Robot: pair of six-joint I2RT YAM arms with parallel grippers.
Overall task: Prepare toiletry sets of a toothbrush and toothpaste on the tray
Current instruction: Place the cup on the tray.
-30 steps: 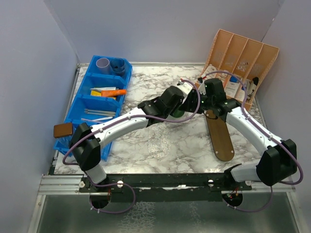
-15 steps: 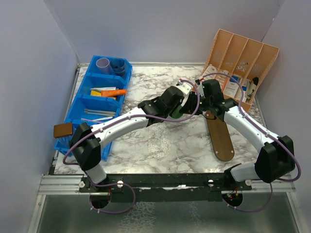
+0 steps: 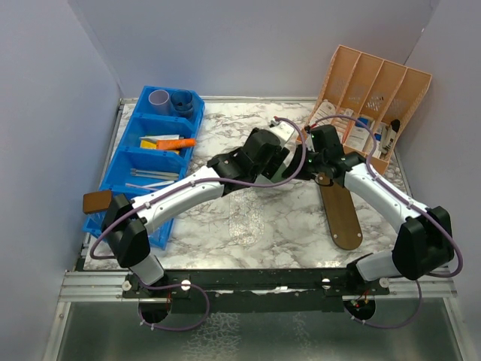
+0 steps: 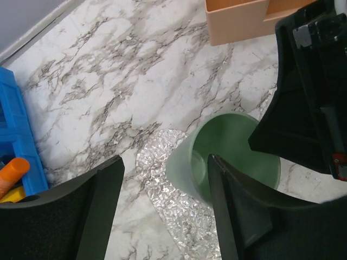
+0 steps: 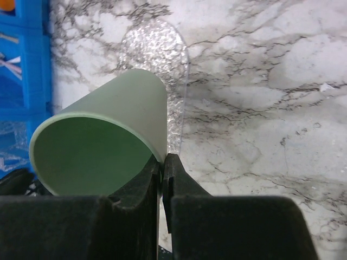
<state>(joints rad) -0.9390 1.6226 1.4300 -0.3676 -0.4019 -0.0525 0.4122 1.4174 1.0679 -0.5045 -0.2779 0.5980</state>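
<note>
Arms meet over the marble table (image 3: 225, 128) in the overhead view, the left arm (image 3: 188, 188) and the right arm (image 3: 383, 192). One blue bin (image 3: 120, 162) holds two cups, a lilac cup (image 3: 159, 97) and a dark cup (image 3: 182, 99), plus an orange tube (image 3: 176, 142) and thin toothbrushes (image 3: 154, 175). One oval wooden tray (image 3: 342, 207) lies bare beside one four-slot peach rack (image 3: 372, 90).

From the left wrist, one mint green cup (image 4: 233, 146) stands over a clear dimpled piece (image 4: 157, 195). The left gripper (image 4: 165, 162) is spread wide, grasping nothing.

From the right wrist, the right gripper (image 5: 162, 168) is pinched onto the cup's rim, one finger inside and one outside, with the cup tilted above the marble.
</note>
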